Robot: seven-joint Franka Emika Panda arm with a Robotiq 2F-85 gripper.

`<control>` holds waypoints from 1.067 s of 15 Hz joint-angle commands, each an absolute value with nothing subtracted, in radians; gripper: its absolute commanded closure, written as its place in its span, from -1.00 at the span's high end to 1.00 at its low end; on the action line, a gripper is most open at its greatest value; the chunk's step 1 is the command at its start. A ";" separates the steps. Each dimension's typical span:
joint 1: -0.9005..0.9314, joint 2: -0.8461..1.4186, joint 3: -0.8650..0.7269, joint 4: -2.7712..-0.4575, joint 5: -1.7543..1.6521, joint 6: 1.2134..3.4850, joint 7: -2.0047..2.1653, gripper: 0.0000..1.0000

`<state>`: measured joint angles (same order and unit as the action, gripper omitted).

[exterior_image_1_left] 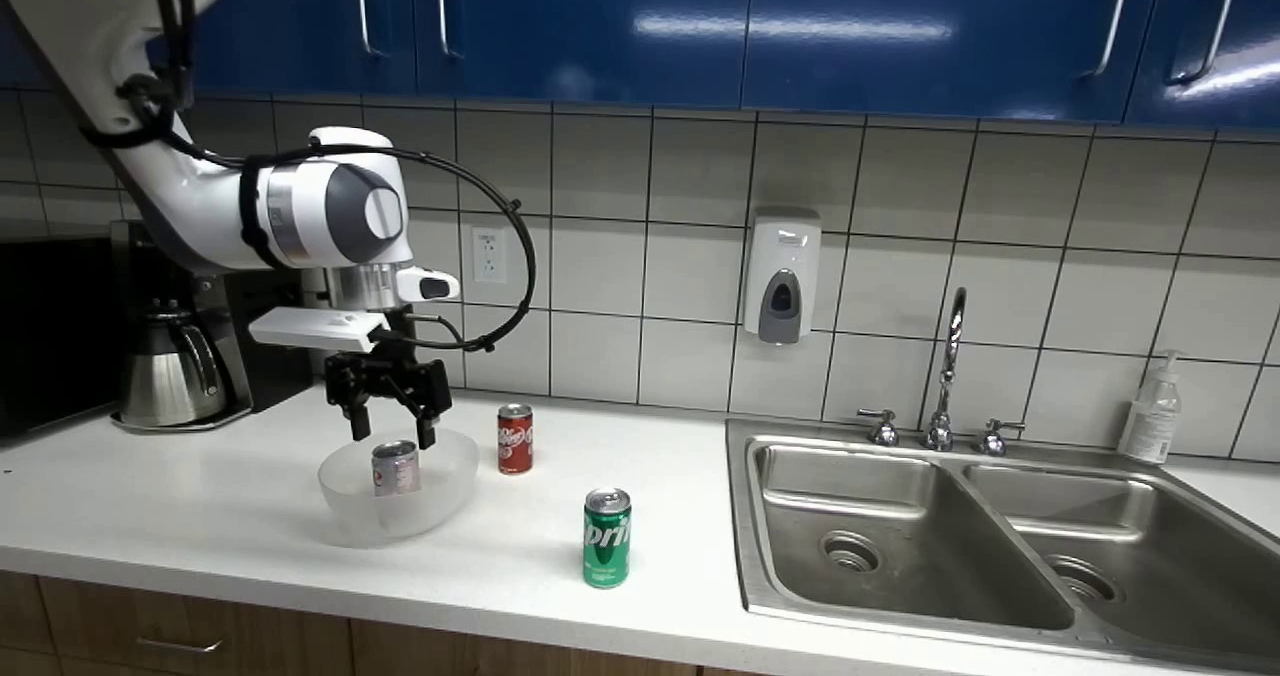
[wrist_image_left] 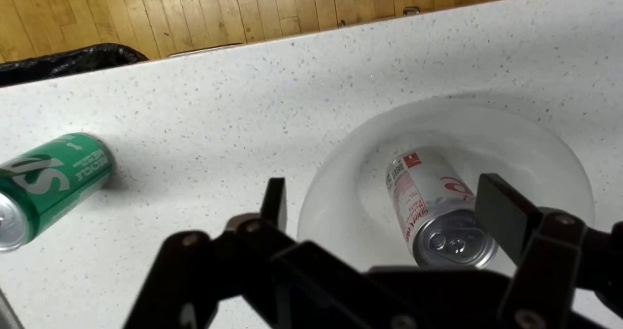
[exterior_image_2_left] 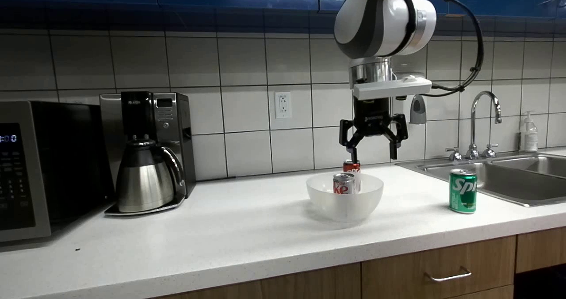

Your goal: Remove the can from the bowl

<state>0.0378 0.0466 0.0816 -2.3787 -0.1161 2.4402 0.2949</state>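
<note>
With the jaws spread and empty above, the silver can (wrist_image_left: 434,198) stands upright in the bowl (wrist_image_left: 336,185), right of centre in the wrist frame, nearer the frame-right jaw.

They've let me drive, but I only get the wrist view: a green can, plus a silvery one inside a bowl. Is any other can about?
Observer: Yes, a red can stands upright on the counter, outside the bowl.
Visitor: Lovely. Am I low enough to grab anything yet?
Observer: I'd say not: in an exterior view the fingers end higher than the top of the silver can.
Visitor: And what else am I missing?
Observer: A coffee maker, on the same counter.
</note>
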 commanded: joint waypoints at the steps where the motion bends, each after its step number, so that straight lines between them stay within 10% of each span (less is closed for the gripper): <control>1: 0.066 0.130 0.071 -2.291 -0.158 2.438 0.372 1.00; 16: 0.169 0.316 0.009 -2.137 -0.218 2.458 0.460 1.00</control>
<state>0.1475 0.2863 0.0287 -2.1748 -0.2000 2.4490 0.4308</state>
